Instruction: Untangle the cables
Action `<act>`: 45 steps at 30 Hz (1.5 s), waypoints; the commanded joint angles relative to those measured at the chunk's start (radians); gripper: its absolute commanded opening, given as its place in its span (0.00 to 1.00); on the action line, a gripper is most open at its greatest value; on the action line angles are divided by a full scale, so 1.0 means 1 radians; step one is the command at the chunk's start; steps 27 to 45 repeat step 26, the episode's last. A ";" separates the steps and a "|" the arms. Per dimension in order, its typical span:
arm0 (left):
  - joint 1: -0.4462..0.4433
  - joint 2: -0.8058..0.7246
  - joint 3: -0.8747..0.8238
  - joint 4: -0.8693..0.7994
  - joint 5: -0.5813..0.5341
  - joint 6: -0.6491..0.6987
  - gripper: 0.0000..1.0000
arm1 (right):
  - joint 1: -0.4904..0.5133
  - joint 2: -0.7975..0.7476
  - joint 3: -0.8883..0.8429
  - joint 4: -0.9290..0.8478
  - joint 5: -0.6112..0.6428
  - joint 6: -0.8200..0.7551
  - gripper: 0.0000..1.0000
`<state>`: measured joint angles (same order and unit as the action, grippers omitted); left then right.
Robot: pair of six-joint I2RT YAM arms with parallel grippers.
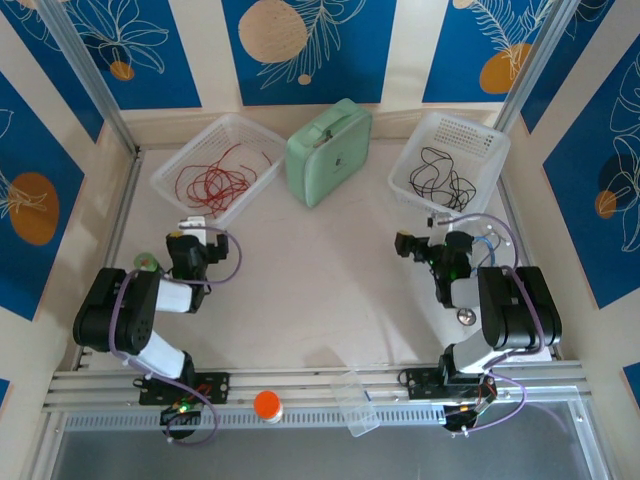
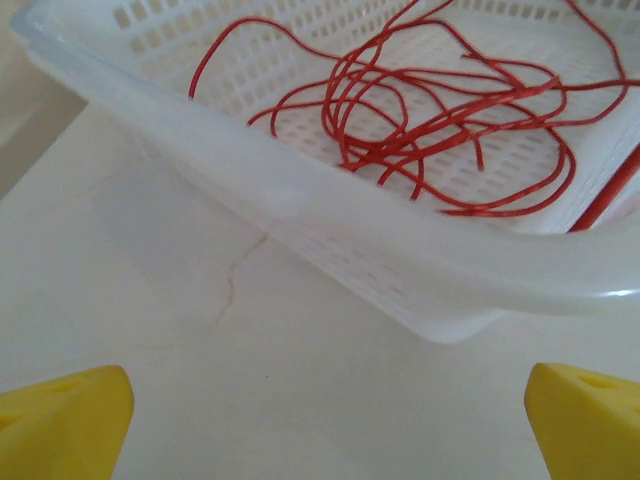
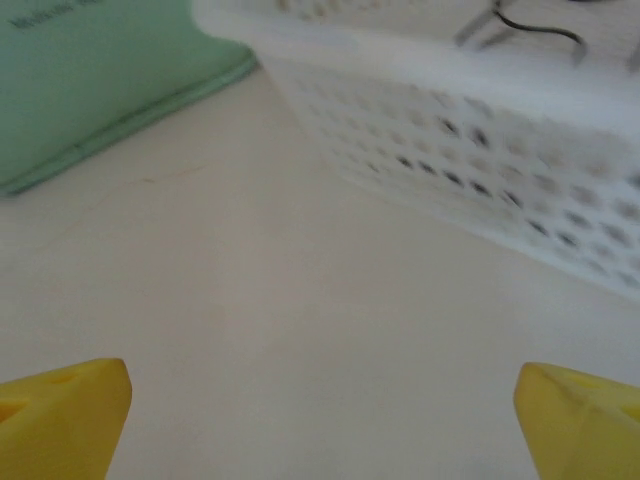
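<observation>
A tangle of red cables (image 1: 215, 182) lies in the white basket (image 1: 166, 178) at the back left; the left wrist view has these red cables (image 2: 440, 120) close ahead, behind the basket's wall (image 2: 300, 210). Black cables (image 1: 440, 178) lie in the white basket (image 1: 470, 135) at the back right, and a bit of black cable (image 3: 540, 30) peeks over that basket's perforated wall (image 3: 480, 150). My left gripper (image 1: 192, 224) (image 2: 325, 420) stands open just short of the left basket, holding nothing. My right gripper (image 1: 440, 222) (image 3: 320, 420) is open and apart from the right basket, also holding nothing.
A mint-green case (image 1: 330, 150) (image 3: 90, 80) stands between the baskets. A stethoscope's blue tube (image 1: 497, 235) and metal disc (image 1: 466, 316) lie by the right arm. An orange-capped item (image 1: 267, 405) and a clear plastic cup (image 1: 357, 403) rest on the front rail.
</observation>
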<state>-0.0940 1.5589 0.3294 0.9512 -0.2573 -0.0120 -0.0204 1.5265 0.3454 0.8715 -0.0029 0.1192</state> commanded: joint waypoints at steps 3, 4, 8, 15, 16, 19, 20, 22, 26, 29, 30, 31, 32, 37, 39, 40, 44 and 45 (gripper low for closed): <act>0.011 0.010 0.017 0.055 0.034 0.020 1.00 | -0.003 -0.004 0.081 -0.082 -0.001 -0.019 0.99; 0.010 0.002 0.019 0.037 0.034 0.017 1.00 | 0.000 -0.002 0.081 -0.079 0.013 -0.017 0.99; 0.010 0.009 0.018 0.049 0.038 0.023 1.00 | 0.005 -0.006 0.078 -0.077 0.023 -0.020 0.99; 0.010 0.008 0.025 0.035 0.046 0.025 1.00 | 0.010 -0.006 0.075 -0.074 0.032 -0.023 0.99; 0.010 0.008 0.024 0.036 0.053 0.028 1.00 | 0.009 -0.006 0.076 -0.075 0.032 -0.023 0.99; 0.010 0.009 0.040 0.006 0.105 0.046 1.00 | 0.010 -0.005 0.076 -0.077 0.031 -0.023 0.99; 0.010 0.009 0.040 0.006 0.107 0.044 1.00 | 0.010 -0.006 0.076 -0.075 0.030 -0.023 0.99; 0.010 0.009 0.039 0.007 0.107 0.044 1.00 | 0.009 -0.006 0.076 -0.075 0.030 -0.023 0.99; 0.010 0.007 0.036 0.012 0.110 0.047 1.00 | 0.008 -0.005 0.077 -0.077 0.026 -0.021 0.99; 0.010 0.007 0.036 0.012 0.110 0.047 1.00 | 0.008 -0.005 0.077 -0.077 0.026 -0.021 0.99; 0.010 0.007 0.036 0.012 0.110 0.047 1.00 | 0.008 -0.005 0.077 -0.077 0.026 -0.021 0.99; 0.010 0.007 0.036 0.012 0.110 0.047 1.00 | 0.008 -0.005 0.077 -0.077 0.026 -0.021 0.99; 0.010 0.007 0.036 0.012 0.110 0.047 1.00 | 0.008 -0.005 0.077 -0.077 0.026 -0.021 0.99; 0.010 0.007 0.036 0.012 0.110 0.047 1.00 | 0.008 -0.005 0.077 -0.077 0.026 -0.021 0.99; 0.010 0.007 0.036 0.012 0.110 0.047 1.00 | 0.008 -0.005 0.077 -0.077 0.026 -0.021 0.99; 0.010 0.007 0.036 0.012 0.110 0.047 1.00 | 0.008 -0.005 0.077 -0.077 0.026 -0.021 0.99; 0.010 0.007 0.036 0.012 0.110 0.047 1.00 | 0.008 -0.005 0.077 -0.077 0.026 -0.021 0.99; 0.010 0.007 0.036 0.012 0.110 0.047 1.00 | 0.008 -0.005 0.077 -0.077 0.026 -0.021 0.99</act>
